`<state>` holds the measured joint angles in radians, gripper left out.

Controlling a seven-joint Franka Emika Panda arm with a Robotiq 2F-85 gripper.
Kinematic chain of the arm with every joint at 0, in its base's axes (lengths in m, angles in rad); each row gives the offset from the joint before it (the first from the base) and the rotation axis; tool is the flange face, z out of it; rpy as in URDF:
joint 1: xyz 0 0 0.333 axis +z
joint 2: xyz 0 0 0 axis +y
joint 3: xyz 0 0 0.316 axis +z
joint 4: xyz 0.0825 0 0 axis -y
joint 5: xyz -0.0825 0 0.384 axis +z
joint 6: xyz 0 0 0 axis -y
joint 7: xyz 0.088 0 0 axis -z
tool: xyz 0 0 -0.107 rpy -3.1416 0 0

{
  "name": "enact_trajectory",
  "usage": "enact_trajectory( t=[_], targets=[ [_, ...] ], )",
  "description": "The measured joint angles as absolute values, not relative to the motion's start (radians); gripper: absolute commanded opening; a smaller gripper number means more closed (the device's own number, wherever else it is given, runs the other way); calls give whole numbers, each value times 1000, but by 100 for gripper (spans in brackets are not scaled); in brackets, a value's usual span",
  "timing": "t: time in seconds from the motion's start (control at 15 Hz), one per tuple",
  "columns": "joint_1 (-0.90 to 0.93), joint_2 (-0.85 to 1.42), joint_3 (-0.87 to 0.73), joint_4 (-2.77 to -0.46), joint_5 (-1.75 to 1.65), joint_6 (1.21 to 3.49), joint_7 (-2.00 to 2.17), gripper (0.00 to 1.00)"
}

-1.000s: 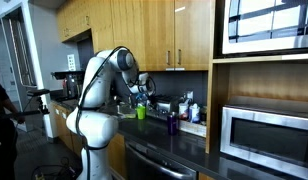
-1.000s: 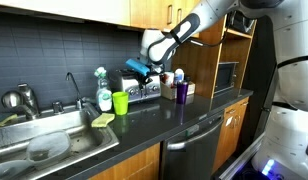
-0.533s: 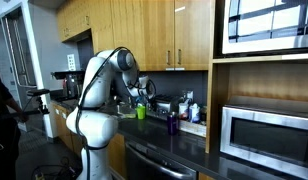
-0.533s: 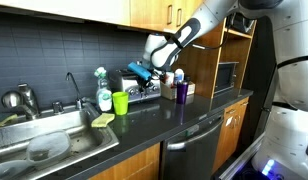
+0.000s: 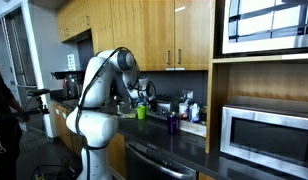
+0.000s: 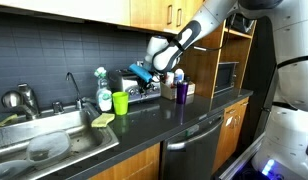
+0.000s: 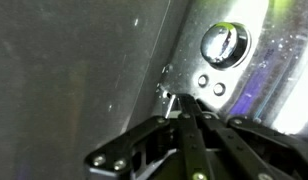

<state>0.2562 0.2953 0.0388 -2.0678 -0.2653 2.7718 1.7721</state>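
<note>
Black countertop (image 6: 159, 118) is carrying a silver box-shaped metal appliance (image 6: 146, 93), used here as the landmark. A bright green plastic cup (image 6: 120, 102) is standing just beside the appliance on its sink side. A yellow-green sponge (image 6: 102, 120) is lying in front of that cup. A clear spray bottle with a teal head (image 6: 101, 87) is standing further that way, near the stainless steel sink (image 6: 56, 124). A dark purple cup (image 6: 181, 91) is sitting near the appliance's opposite side, with small bottles crowding behind it. In an exterior view the white robot arm (image 5: 94, 90) is blocking much of the counter, so the appliance is hardly showing there. In the wrist view the appliance is running off the frame, showing only a blurry brushed face with a round knob (image 7: 222, 43) and two small buttons (image 7: 209, 84). The black pincer (image 6: 144, 73) is hovering just in front of the appliance, fingers clenched together. A blue piece (image 6: 140, 71) is showing at its tip, but it is not being gripped. In the wrist view the tips are pointing at the metal face just beside the knob; whether they are touching it, cannot tell.
</note>
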Motion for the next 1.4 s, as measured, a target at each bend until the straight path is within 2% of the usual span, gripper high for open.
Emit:
enact_trajectory(
  t=[1.4],
  targets=[
    [305,312,-6,-2073,-274,2789,1772,0]
  ],
)
